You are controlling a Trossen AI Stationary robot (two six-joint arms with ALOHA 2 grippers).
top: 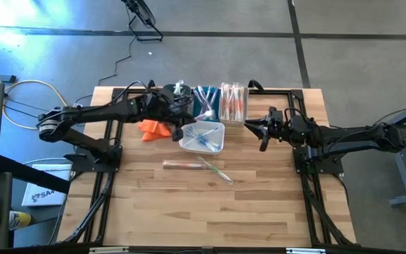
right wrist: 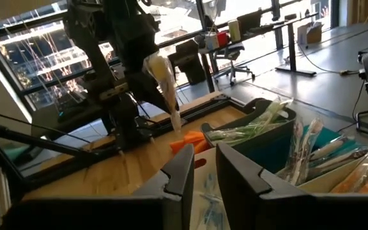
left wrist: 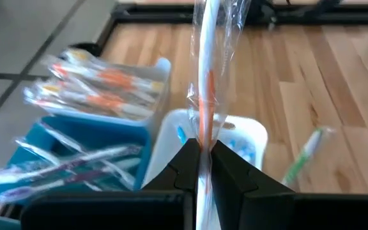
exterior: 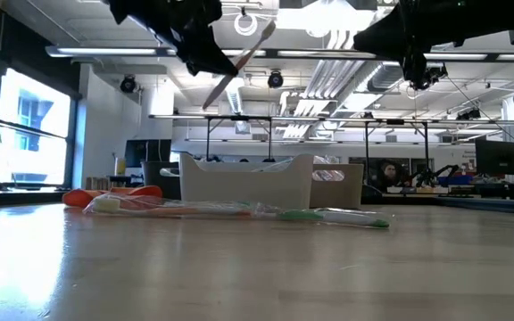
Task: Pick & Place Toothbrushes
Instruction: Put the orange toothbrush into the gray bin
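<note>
Your left gripper (left wrist: pixel 203 167) pinches a light, stiff orange-handled toothbrush in crinkly, slippery clear wrap (left wrist: pixel 207 83) mid-handle, while your right gripper (right wrist: pixel 200 171) waits with fingers narrowly parted.

— Where is there room to pass?

— The near half of the bench (top: pixel 189 212) is bare wood, side to side. Farther back, two wrapped toothbrushes (top: pixel 199 167) lie loose in the middle, just in front of the white bin (top: pixel 203 137).

— And at the back?

— Crowded. A row of bins (top: pixel 220 102) stands along the far edge, the white bin just before them and an orange cloth (top: pixel 154 129) beside it. The left gripper (left wrist: pixel 200 167) hangs over the white bin, clamped on a wrapped toothbrush (left wrist: pixel 204 76) (it slants up above the bins). The right gripper (top: pixel 259 128) hovers just right of the bins, with a narrow gap between its fingers.
</note>
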